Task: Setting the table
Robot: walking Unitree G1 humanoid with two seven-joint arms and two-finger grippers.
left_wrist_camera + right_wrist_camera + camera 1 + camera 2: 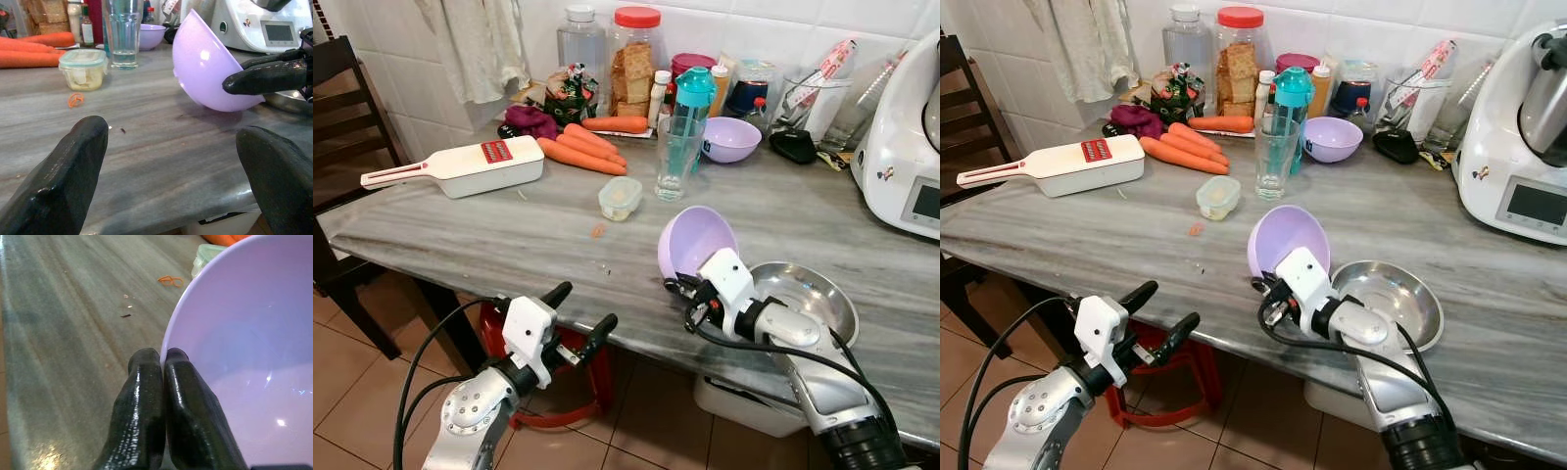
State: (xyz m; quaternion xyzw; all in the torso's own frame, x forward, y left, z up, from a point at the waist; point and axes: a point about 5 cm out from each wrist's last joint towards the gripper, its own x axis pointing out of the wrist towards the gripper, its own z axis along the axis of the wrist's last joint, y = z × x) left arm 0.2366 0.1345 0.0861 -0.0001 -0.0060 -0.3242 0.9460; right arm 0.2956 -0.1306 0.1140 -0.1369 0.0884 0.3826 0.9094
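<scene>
Marble-look grey countertop is where all of this happens, and it's pretty cluttered along the back. Starting on the left, a white slicer with a red label lies flat near the edge, then a pile of carrots, a small lidded container and a tall drinking glass, with a second purple bowl parked further back by the jars.

Down front, the left gripper hovers just off the table edge, fingers spread wide with nothing between them. Looks like it's just on standby.

Right gripper is the busy one. Its two fingers are pinched tight on the rim of the lilac bowl, one inside and one outside, which is why the bowl sits tipped up on its side instead of flat. Its lower curve seems to rest on the counter, just beside a steel bowl. My guess is it's being set down right there, and a rim pinch like that could let it swing.
</scene>
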